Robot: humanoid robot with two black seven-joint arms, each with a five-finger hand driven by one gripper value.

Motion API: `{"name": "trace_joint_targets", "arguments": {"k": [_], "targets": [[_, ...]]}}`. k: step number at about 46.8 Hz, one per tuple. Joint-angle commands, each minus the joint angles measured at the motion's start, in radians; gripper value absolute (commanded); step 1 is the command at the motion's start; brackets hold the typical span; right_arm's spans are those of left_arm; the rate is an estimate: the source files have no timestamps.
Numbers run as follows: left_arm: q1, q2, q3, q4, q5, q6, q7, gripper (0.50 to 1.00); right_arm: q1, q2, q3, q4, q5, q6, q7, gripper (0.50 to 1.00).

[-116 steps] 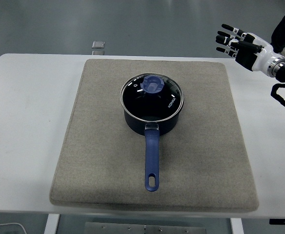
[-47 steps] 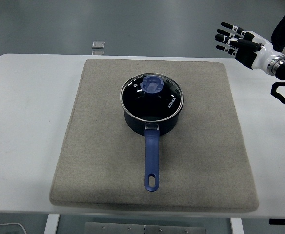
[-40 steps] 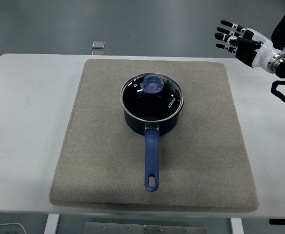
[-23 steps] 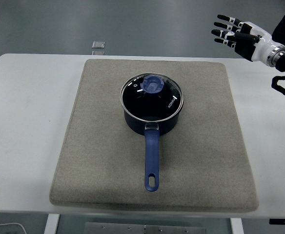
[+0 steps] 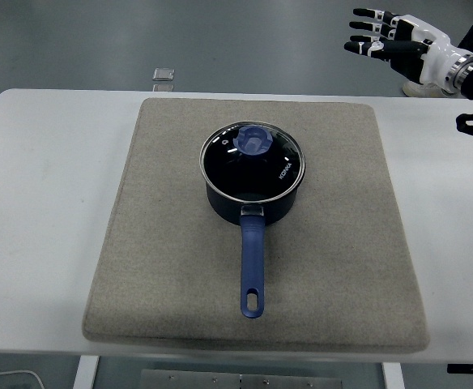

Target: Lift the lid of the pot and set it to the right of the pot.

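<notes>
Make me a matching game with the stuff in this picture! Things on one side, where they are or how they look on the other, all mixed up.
Things:
1. lid
2. pot handle
3. right hand
4. mat

Descriptions:
A. grey, lying under the pot
B. open fingers, up in the far right corner
C. sitting on the pot, blue knob on top
D. blue, pointing at the table's near edge

Pairs: 1-C, 2-D, 3-B, 4-A
</notes>
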Motion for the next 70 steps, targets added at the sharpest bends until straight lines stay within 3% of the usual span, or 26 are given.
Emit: {"name": "trace_joint_targets", "arguments": {"k": [1, 15, 33, 47, 55, 70], "targets": [[0.0, 0.0, 0.0, 0.0, 0.0, 0.0, 0.0, 1.0, 0.012, -0.006, 0.001, 0.029, -0.038, 0.0, 0.0, 0.919], [0.0, 0.0, 0.0, 0.0, 0.0, 0.0, 0.0, 1.0, 0.06, -0.028, 0.001, 0.093, -0.208, 0.002, 0.0, 0.919], [0.0, 0.0, 0.0, 0.0, 0.0, 0.0, 0.0, 1.0, 0.112, -0.099, 0.001, 0.249, -0.438, 0.058, 0.0, 0.919], [0.0, 0.0, 0.0, 0.0, 0.0, 0.0, 0.0, 1.0, 0.162, -0.073, -0.024, 0.296, -0.616, 0.103, 0.0, 0.919], [0.0, 0.0, 0.0, 0.0, 0.0, 0.0, 0.0, 1.0, 0.224, -0.059, -0.119, 0.305, -0.652, 0.132, 0.0, 0.919], [0.0, 0.0, 0.0, 0.0, 0.0, 0.0, 0.0, 1.0, 0.274, 0.023, -0.22, 0.341, -0.733, 0.134, 0.002, 0.919]]}}
